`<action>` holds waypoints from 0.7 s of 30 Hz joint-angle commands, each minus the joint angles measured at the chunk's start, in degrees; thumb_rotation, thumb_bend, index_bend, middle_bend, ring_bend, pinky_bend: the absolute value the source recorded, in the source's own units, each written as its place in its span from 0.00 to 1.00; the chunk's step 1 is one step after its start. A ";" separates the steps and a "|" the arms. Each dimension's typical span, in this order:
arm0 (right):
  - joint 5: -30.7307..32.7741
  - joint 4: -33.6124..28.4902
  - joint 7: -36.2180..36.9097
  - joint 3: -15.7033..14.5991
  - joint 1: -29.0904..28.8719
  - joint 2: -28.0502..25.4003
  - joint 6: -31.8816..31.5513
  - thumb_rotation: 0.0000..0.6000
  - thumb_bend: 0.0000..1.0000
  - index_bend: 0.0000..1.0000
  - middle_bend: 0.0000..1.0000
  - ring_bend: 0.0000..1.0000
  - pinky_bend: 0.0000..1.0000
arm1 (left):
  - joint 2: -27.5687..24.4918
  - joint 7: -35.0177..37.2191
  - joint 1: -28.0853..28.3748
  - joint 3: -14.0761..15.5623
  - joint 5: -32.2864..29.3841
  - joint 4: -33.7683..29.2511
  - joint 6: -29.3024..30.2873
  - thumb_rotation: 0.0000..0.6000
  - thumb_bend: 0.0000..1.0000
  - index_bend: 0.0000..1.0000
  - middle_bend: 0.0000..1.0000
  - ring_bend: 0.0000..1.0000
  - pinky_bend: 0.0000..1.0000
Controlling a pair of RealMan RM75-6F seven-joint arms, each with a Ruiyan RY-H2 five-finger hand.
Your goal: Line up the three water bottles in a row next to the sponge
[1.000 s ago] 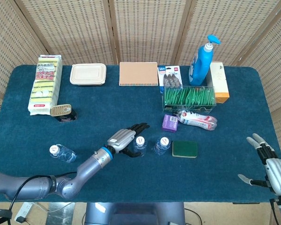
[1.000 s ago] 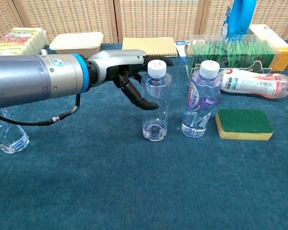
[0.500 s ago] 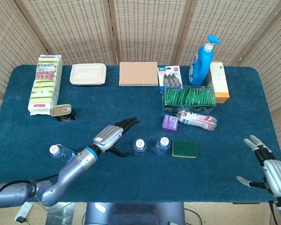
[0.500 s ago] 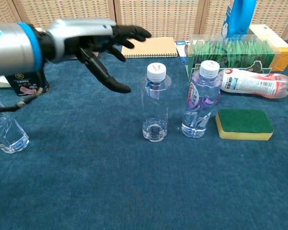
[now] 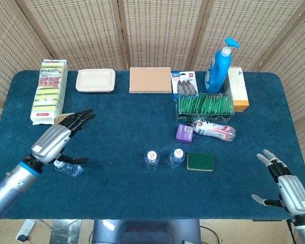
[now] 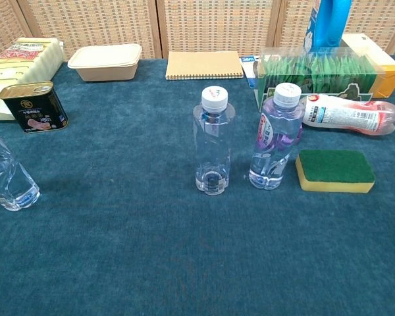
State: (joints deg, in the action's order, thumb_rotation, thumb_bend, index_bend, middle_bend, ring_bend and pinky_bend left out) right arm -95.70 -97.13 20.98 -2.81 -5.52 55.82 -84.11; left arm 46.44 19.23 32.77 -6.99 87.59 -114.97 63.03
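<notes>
Two capped water bottles [image 5: 164,158] stood upright side by side on the blue surface [image 5: 127,117], the right one just beside the green sponge [image 5: 201,161], at the sponge's 9 o'clock. The third bottle [image 5: 67,166] stood well apart at 9 o'clock, near the surface's left edge. The left hand [image 5: 57,140] hovered over it, fingers [image 5: 80,118] spread apart, holding nothing. The right hand [image 5: 287,189] sat at 4 o'clock of the sponge, fingers apart, empty. A meat tin [image 6: 33,106] stood beyond the third bottle.

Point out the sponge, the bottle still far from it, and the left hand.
sponge [image 6: 334,166], chest view, green top face
far bottle [image 6: 9,187], chest view, clear lower body
left hand [image 5: 53,141], head view, back of the hand
</notes>
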 commanded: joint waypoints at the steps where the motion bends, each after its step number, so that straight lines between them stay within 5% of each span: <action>1: -0.33 -0.34 -0.33 -0.21 -0.09 0.03 0.23 1.00 0.04 0.09 0.00 0.00 0.08 | -2.95 10.51 -7.56 5.37 10.07 7.81 8.94 1.00 0.03 0.00 0.00 0.00 0.07; 14: -1.07 -0.73 0.46 -0.52 0.05 -0.47 -0.30 1.00 0.04 0.09 0.00 0.00 0.08 | 8.50 25.10 -15.55 12.48 12.11 31.66 15.30 1.00 0.03 0.00 0.00 0.00 0.07; 21: -1.49 -0.67 1.84 -0.73 0.01 -0.89 -0.51 1.00 0.04 0.09 0.00 0.00 0.08 | 20.38 30.81 -17.10 13.77 11.00 42.99 14.50 1.00 0.03 0.00 0.00 0.00 0.07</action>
State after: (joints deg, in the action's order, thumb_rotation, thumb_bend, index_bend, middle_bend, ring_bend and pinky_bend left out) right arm -97.27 -97.85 22.54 -3.50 -5.56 55.03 -84.56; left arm 62.32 46.71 17.01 5.94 99.69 -75.87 77.65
